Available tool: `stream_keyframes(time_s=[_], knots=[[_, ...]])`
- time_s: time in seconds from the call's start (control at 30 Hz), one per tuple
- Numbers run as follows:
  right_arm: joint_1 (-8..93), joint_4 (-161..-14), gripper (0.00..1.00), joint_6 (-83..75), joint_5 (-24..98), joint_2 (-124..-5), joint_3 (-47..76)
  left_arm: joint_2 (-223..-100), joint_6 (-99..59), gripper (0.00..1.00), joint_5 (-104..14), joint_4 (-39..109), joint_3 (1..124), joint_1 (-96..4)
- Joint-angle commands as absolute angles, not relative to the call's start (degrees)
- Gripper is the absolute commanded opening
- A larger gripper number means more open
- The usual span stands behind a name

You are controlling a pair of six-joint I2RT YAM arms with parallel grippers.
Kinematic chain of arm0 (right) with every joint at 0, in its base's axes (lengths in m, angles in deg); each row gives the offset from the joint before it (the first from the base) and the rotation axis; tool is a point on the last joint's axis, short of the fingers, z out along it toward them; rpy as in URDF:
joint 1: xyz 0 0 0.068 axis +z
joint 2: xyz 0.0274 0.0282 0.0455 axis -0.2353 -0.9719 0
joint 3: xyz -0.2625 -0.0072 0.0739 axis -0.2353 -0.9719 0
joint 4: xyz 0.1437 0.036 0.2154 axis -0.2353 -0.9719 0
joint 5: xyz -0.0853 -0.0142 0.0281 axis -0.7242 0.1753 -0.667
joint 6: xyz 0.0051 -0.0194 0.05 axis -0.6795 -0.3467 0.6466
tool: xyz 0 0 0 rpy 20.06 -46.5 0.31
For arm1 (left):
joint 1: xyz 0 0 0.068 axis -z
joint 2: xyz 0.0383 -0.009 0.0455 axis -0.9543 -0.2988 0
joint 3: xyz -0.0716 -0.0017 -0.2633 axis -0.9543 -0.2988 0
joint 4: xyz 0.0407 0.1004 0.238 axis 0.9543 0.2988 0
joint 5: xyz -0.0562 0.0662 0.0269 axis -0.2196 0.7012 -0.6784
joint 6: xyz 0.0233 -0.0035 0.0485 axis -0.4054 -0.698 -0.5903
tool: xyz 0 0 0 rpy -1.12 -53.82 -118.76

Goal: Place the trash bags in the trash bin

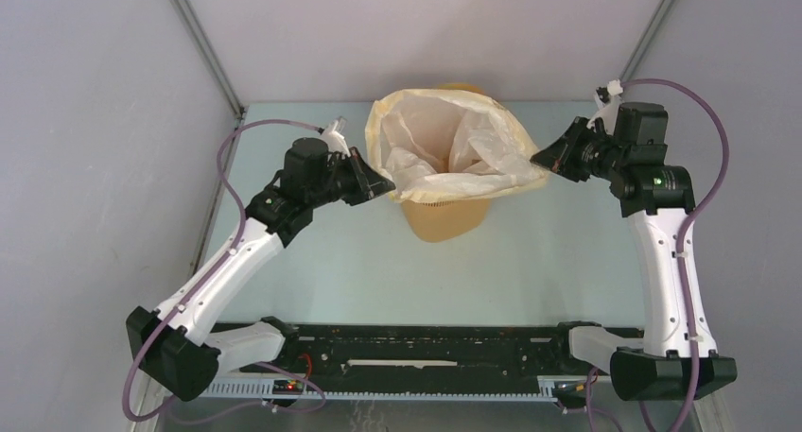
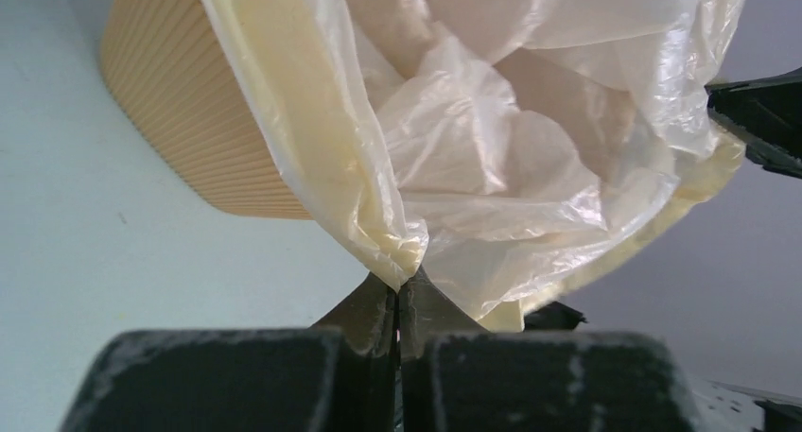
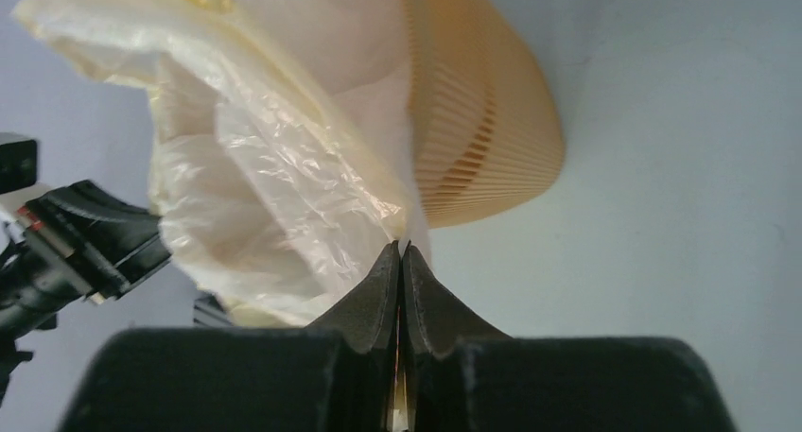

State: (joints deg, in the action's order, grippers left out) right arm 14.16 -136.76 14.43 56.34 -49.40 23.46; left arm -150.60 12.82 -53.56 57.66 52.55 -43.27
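The whitish crinkly trash bag (image 1: 454, 144) with a pale yellow rim is spread open over the yellow-orange trash bin (image 1: 444, 219), hanging into it. My left gripper (image 1: 386, 186) is shut on the bag's left rim; the left wrist view shows its jaws pinched on the plastic (image 2: 402, 257) with the bin's ribbed side (image 2: 203, 120) behind. My right gripper (image 1: 539, 158) is shut on the bag's right rim; the right wrist view shows the film (image 3: 284, 186) clamped between the jaws beside the bin (image 3: 482, 120). Most of the bin's rim is hidden by the bag.
The pale green table (image 1: 567, 262) lies between grey walls (image 1: 95, 120). A black rail (image 1: 416, 347) with the arm bases runs along the near edge. The left arm shows in the right wrist view (image 3: 76, 243).
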Motion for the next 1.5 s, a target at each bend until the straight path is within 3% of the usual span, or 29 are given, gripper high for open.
stream_keyframes(time_s=[0.0, 0.17, 0.4, 0.63, 0.8, 0.93, 1.03, 1.27, 1.37, 1.47], knots=[[10.7, -134.02, 0.08, 9.79, 53.62, -51.58, 21.79, -151.1, 6.07, 0.0, -54.88, 54.88, 50.67, -45.69], [6.88, -131.72, 0.02, 12.32, 58.71, -54.47, 22.15, -151.08, 7.12, 0.0, -55.44, 54.58, 50.04, -49.41], [6.62, -126.05, 0.02, 14.01, 58.03, -58.86, 19.75, -151.79, 13.17, 0.0, -59.41, 48.38, 45.73, -51.1], [7.48, -126.12, 0.09, 11.3, 55.99, -63.61, 17.11, -155.13, 10.05, 0.04, -60.75, 52.62, 48.0, -51.17], [6.85, -132.11, 0.34, 9.5, 57.38, -62.47, 23.48, -152.96, 9.5, 0.16, -60.02, 56.59, 51.42, -51.17], [6.67, -136.37, 0.57, 8.87, 58.2, -58.71, 28.01, -149.76, 6.32, 0.39, -56.24, 61.87, 53.51, -51.52], [6.66, -136.44, 0.63, 9.54, 58.73, -56.28, 28.56, -147.29, 4.75, 0.61, -56.27, 63.72, 54.45, -52.74], [7.81, -122.6, 0.76, 6.34, 65.19, -53.42, 25.02, -142.27, -2.66, 0.88, -48.04, 67.02, 57.72, -53.68], [10.65, -112.94, 0.76, 1.59, 68.91, -54.32, 22.65, -144.3, -2.81, 0.9, -49.21, 64.42, 58.77, -54.89], [15.14, -112.2, 0.77, -9.29, 65.64, -56.86, 24.87, -148.3, -3.48, 0.91, -50.86, 59.44, 60.22, -55.03]])
